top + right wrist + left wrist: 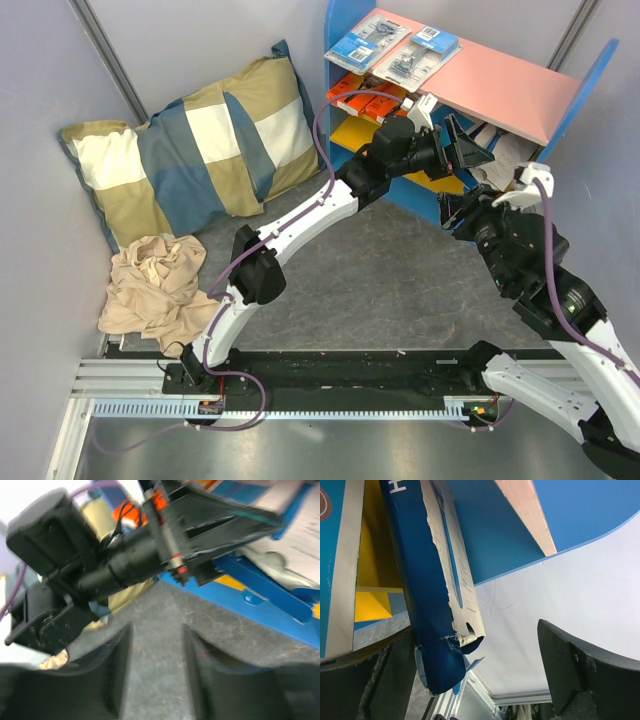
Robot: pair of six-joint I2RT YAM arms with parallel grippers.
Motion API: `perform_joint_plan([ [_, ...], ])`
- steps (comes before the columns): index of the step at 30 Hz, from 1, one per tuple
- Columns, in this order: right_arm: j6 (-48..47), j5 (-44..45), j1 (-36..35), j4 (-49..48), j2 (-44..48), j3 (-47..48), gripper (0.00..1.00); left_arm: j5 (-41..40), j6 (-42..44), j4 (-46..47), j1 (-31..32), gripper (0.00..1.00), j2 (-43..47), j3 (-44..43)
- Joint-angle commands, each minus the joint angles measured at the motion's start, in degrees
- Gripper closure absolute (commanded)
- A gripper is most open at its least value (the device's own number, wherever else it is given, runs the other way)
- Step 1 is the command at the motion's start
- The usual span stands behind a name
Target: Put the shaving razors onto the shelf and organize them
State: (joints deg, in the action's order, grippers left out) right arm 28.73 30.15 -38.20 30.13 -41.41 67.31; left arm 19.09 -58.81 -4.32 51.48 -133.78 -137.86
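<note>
The shelf (510,90) stands at the back right, with blue side panels and a pink top board. Two clear blister razor packs (368,42) (418,55) lie on the pink board. Orange razor boxes (365,97) sit on the yellow board below. My left gripper (468,150) reaches under the pink board. In its wrist view the left gripper (475,645) is open wide, and a dark-blue razor box (420,580) with a torn card edge stands by its left finger. My right gripper (455,212) hovers in front of the shelf. The right gripper (156,635) is open, with only grey table between its fingers.
A checked blue-and-beige pillow (200,150) leans in the back left corner. A crumpled beige cloth (155,285) lies in front of it. Blue-and-white packs (505,150) sit in the shelf's right half. Grey walls close in left and back.
</note>
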Motion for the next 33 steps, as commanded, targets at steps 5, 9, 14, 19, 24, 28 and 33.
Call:
perform_joint_plan([
  [5, -9.1, -14.0, -0.1, 6.2, -8.2, 10.3, 0.69, 0.1, 1.5, 1.2, -0.4, 0.0, 2.7, -3.3],
  [9, -9.1, -20.4, 1.4, 7.1, -12.2, 10.5, 0.89, 0.4, 1.3, 1.3, -0.5, 0.0, 2.7, -3.3],
  [14, -8.1, -36.5, 12.9, 7.5, -14.5, 9.2, 1.0, 0.9, 1.4, 1.3, -0.5, 0.0, 3.0, -3.3],
  [19, -7.6, -48.1, 24.0, 7.7, -15.3, 6.3, 1.0, 1.4, 1.9, 1.0, -0.5, 0.0, 3.6, -3.1],
  [24, -8.1, -52.0, 31.0, 7.8, -16.7, 3.8, 1.0, 1.7, 2.1, 0.6, -0.5, 0.0, 3.8, -3.1],
  [28, -9.9, -51.9, 34.8, 9.1, -18.7, 3.7, 1.0, 1.8, 2.0, 0.7, -0.6, 0.0, 4.0, -3.1],
  [33, -11.0, -47.0, 37.8, 10.5, -20.6, 3.9, 1.0, 2.1, 2.4, 0.5, -0.5, 0.0, 4.3, -3.0],
])
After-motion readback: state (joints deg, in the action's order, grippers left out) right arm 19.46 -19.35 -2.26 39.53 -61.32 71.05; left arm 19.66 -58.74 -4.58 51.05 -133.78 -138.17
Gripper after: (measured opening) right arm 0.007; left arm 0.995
